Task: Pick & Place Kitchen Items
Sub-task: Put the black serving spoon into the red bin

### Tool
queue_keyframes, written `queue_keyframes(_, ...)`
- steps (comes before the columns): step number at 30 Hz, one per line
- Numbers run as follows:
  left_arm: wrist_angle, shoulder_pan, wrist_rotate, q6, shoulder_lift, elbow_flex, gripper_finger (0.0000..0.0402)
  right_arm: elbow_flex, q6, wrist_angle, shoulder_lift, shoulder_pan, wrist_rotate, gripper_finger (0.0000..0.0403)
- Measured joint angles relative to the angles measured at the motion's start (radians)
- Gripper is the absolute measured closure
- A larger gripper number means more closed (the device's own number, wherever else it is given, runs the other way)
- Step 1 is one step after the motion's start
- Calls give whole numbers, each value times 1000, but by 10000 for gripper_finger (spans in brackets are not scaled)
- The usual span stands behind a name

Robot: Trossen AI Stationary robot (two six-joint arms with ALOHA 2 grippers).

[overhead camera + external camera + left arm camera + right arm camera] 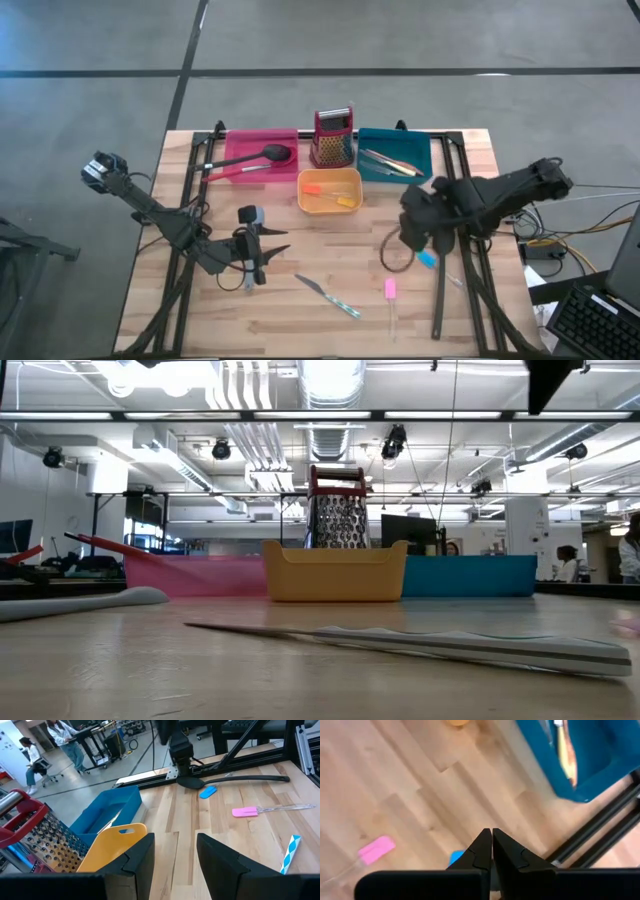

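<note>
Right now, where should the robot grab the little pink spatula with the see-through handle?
The flat pink spatula with the clear handle lies flat on bare wood, apart from other things. Probably best to come straight down and pinch across the slim clear handle just below the pink head, where it is narrow.

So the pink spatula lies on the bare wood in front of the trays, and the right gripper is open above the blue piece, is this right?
Not quite. The pink spatula does lie on the bare wood, but the right gripper is shut, not open: the right wrist view shows its fingers pressed together above the blue piece.
</note>
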Motion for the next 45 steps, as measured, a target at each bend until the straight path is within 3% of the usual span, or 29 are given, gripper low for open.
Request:
queue_keyframes(9,0,0,0,16,0,0,250,-18,291,-1,22,229,-70,394)
queue_keyframes(19,0,0,0,73,0,0,250,-131,630,25,40,409,-268,389)
queue_keyframes(36,11,2,0,197,0,5,250,-358,942,269,40,482,-322,215)
queue_keyframes(45,13,3,-1,197,0,5,250,-565,956,535,40,482,-374,169)
